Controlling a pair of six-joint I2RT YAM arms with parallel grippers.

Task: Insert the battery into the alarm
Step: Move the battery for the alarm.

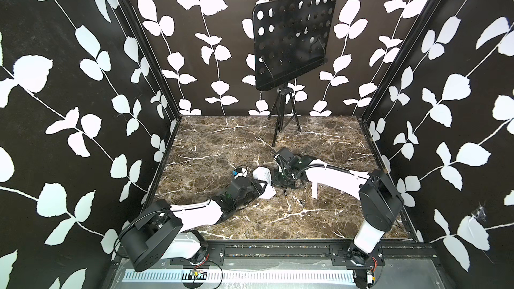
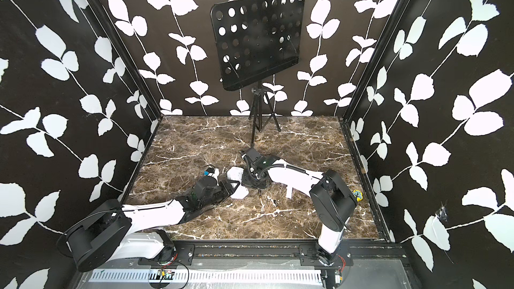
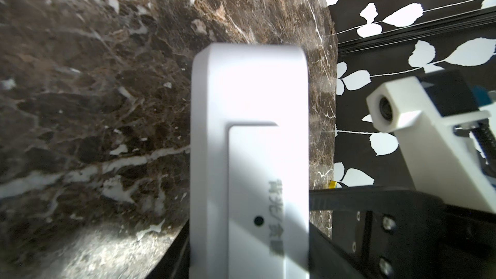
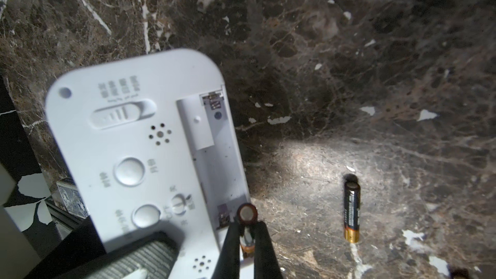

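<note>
Noted at mid-desk — battery (image 4: 247, 214) held just beside the alarm (image 4: 150, 157).
Found left gripper (image 3: 249, 224) clamped on the alarm, right gripper (image 4: 247, 228) clenched on the battery at one end of the open compartment (image 4: 212, 157). Seen from the right wrist only: the alarm's back; from the left wrist, merely its narrow side. Counted — one alarm, three batteries, the two spare batteries (image 4: 352, 210) loose on the desk (image 4: 349, 63).
</note>
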